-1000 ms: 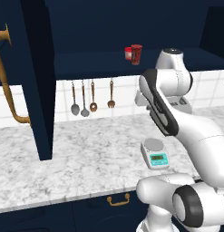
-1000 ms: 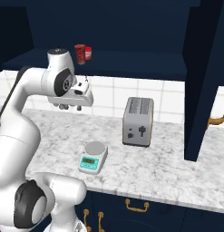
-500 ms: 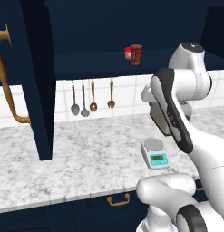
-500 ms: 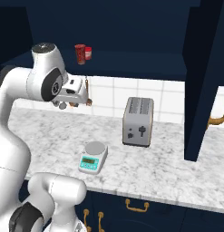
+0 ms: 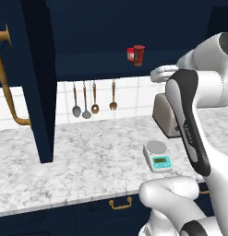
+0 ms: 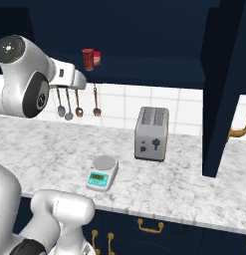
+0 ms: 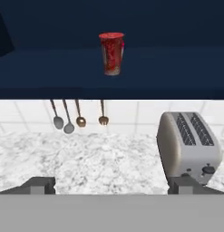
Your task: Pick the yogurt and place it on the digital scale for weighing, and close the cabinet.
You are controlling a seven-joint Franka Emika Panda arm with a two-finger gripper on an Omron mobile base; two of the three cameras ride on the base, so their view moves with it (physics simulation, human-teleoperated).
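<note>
Red yogurt (image 7: 111, 53) upright on cabinet (image 7: 50, 68) shelf; right base view reveals second cup (image 6: 96, 58) behind; pincer (image 7: 111, 185) wide.

You can't read the digital scale's (image 5: 157, 156) display; it's too small. The arm covers most of the toaster (image 5: 164, 116) in the left base view. The cabinet (image 5: 38, 78) doors run past the frame edges, and a second red cup (image 6: 96, 58) sits half-hidden behind the yogurt (image 6: 88, 59).

Open shelf front, yogurt (image 7: 111, 53) unobstructed, toaster (image 7: 188, 146) below right
</note>
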